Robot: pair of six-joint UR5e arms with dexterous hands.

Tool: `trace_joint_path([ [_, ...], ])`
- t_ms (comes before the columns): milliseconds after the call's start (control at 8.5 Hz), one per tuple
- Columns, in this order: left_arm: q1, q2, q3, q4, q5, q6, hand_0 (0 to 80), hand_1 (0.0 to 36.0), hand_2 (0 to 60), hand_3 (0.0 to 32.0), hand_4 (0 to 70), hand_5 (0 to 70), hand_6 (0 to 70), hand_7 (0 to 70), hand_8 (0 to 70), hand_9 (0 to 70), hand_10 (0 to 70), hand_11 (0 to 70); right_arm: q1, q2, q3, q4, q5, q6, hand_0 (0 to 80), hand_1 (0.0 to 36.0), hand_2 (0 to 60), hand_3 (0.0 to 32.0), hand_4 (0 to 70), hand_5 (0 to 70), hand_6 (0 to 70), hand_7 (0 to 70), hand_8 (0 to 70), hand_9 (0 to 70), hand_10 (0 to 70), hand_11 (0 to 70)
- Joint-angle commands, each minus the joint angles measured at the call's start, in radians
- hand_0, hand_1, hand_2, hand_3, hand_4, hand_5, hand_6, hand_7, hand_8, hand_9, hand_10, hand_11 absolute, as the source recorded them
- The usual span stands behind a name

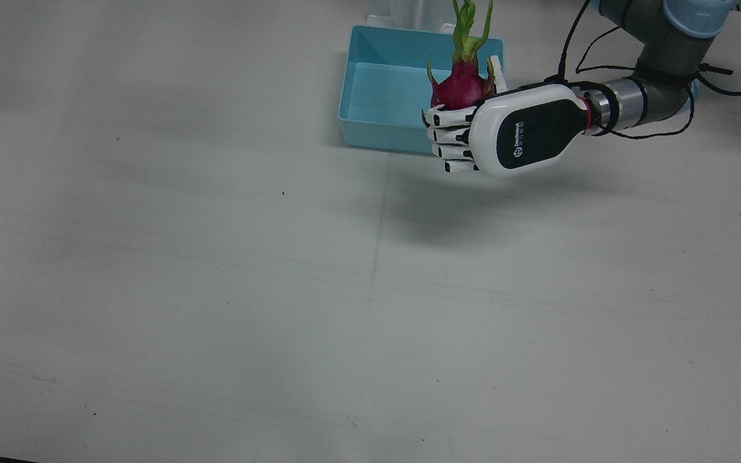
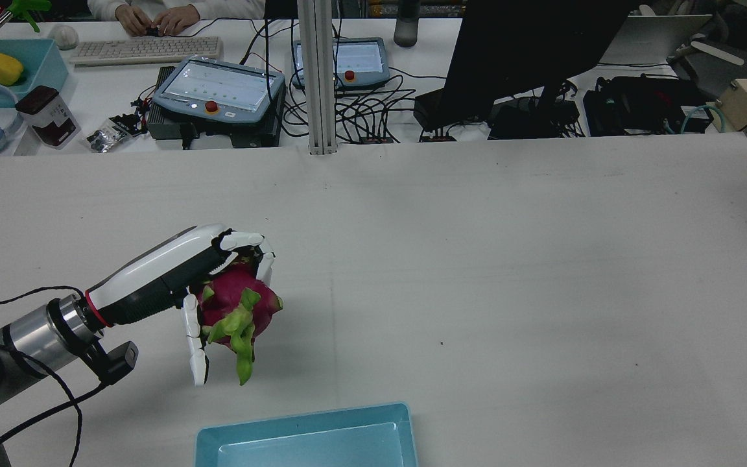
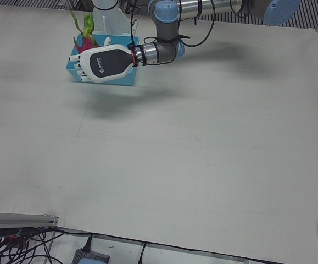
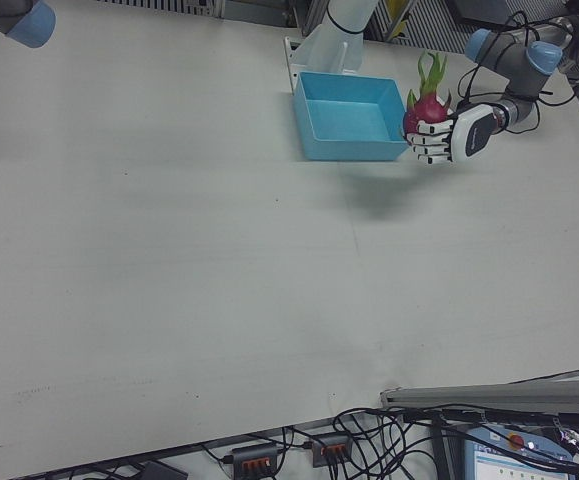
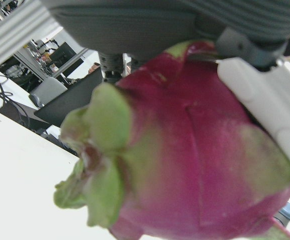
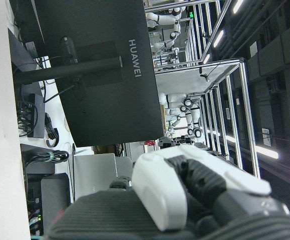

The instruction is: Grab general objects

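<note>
The dragon fruit (image 2: 238,303) is lifted clear of the surface (image 1: 216,289), held in your left hand (image 1: 505,132). In the rear view it sits in the lower left of the frame, red body tucked under the palm, green leafy end hanging down toward the bottom edge. In the front view it is at top centre-right, leaves pointing up past the frame edge, and it overlaps the right wall of the blue tray (image 1: 370,83); the rear view shows it is just beside the tray, not yet over it.

Left hand: fingers (image 2: 244,241) curled over the top of the fruit, thumb (image 2: 195,350) down along its near side. Clamped on the fruit. The left hand view shows a fingertip pressed against the red skin at upper right.

Step in hand, as I judge it: grasp made, lift done, carry under way. Your next move likely calls for bringing the fruit over the tray, lowering it, then spreading the fingers.

Right hand: its own camera shows only part of it in the foreground; whether the fingers are apart or together cannot be told.
</note>
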Motion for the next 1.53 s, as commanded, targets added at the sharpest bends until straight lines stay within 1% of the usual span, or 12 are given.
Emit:
trace_joint_path([
  [0,0.122,0.003,-0.007,-0.025,-0.006,0.051,51.4,11.9,50.6,0.0,62.3,70.0,70.0,70.0,70.0,70.0,70.0,70.0,0.0,0.0,0.0,0.0,0.0,0.001,0.0,0.0,0.0,0.0,0.0,0.0,0.0,0.0,0.0,0.0,0.0,0.0],
  [118,0.152,0.003,-0.006,-0.033,-0.007,0.082,51.7,12.5,52.7,0.0,62.3,70.0,70.0,70.0,70.0,70.0,70.0,70.0,0.0,0.0,0.0,0.0,0.0,0.001,0.0,0.0,0.0,0.0,0.0,0.0,0.0,0.0,0.0,0.0,0.0,0.0],
  [353,0.204,0.003,-0.003,-0.089,-0.004,0.076,51.8,13.1,51.8,0.0,59.7,70.0,70.0,70.0,70.0,70.0,70.0,70.0,0.0,0.0,0.0,0.0,0.0,-0.001,0.0,0.0,0.0,0.0,0.0,0.0,0.0,0.0,0.0,0.0,0.0,0.0],
  [471,0.216,0.001,-0.001,-0.091,-0.001,0.073,49.9,8.4,33.6,0.0,52.1,70.0,70.0,70.0,65.0,70.0,70.0,70.0,0.0,0.0,0.0,0.0,0.0,0.001,0.0,0.0,0.0,0.0,0.0,0.0,0.0,0.0,0.0,0.0,0.0,0.0],
  [588,0.235,0.0,-0.001,-0.071,0.0,0.073,48.4,7.3,15.5,0.0,32.6,70.0,57.9,62.1,40.8,51.0,45.6,64.6,0.0,0.0,0.0,0.0,0.0,0.001,0.0,0.0,0.0,0.0,0.0,0.0,0.0,0.0,0.0,0.0,0.0,0.0],
  [706,0.244,0.0,-0.001,-0.073,-0.001,0.074,50.4,13.0,9.5,0.0,17.6,70.0,28.0,35.7,15.4,19.2,18.4,27.9,0.0,0.0,0.0,0.0,0.0,0.001,0.0,0.0,0.0,0.0,0.0,0.0,0.0,0.0,0.0,0.0,0.0,0.0],
  [824,0.244,0.0,-0.001,-0.077,-0.001,0.074,50.1,12.8,6.4,0.0,24.7,0.9,21.9,29.1,10.3,11.1,13.3,20.6,0.0,0.0,0.0,0.0,0.0,0.001,0.0,0.0,0.0,0.0,0.0,0.0,0.0,0.0,0.0,0.0,0.0,0.0],
  [941,0.244,0.0,-0.003,-0.077,0.0,0.074,48.6,10.9,3.6,0.0,21.8,0.0,19.3,25.9,7.9,5.7,9.4,14.8,0.0,0.0,0.0,0.0,0.0,0.001,0.0,0.0,0.0,0.0,0.0,0.0,0.0,0.0,0.0,0.0,0.0,0.0],
  [1059,0.244,0.0,-0.003,-0.077,0.0,0.074,46.9,6.7,0.0,0.0,20.5,0.0,17.9,20.3,8.6,2.6,7.0,11.0,0.0,0.0,0.0,0.0,0.0,0.001,0.0,0.0,0.0,0.0,0.0,0.0,0.0,0.0,0.0,0.0,0.0,0.0],
  [1176,0.244,0.0,-0.001,-0.077,0.0,0.074,46.7,6.4,0.0,0.0,19.4,0.0,16.5,18.4,7.6,2.2,6.5,10.1,0.0,0.0,0.0,0.0,0.0,0.001,0.0,0.0,0.0,0.0,0.0,0.0,0.0,0.0,0.0,0.0,0.0,0.0],
  [1294,0.243,0.003,-0.001,-0.079,0.0,0.074,46.1,5.3,0.0,0.0,18.9,0.0,16.9,21.0,7.8,2.8,5.8,9.0,0.0,0.0,0.0,0.0,0.0,0.001,0.0,0.0,0.0,0.0,0.0,0.0,0.0,0.0,0.0,0.0,0.0,0.0],
  [1412,0.243,0.004,-0.001,-0.08,0.0,0.074,45.9,5.0,0.0,0.0,19.2,0.0,17.5,25.4,8.1,3.6,6.1,9.4,0.0,0.0,0.0,-0.002,0.0,0.001,0.0,0.0,0.0,0.0,0.0,0.0,0.0,0.0,0.0,0.0,0.0,0.0],
])
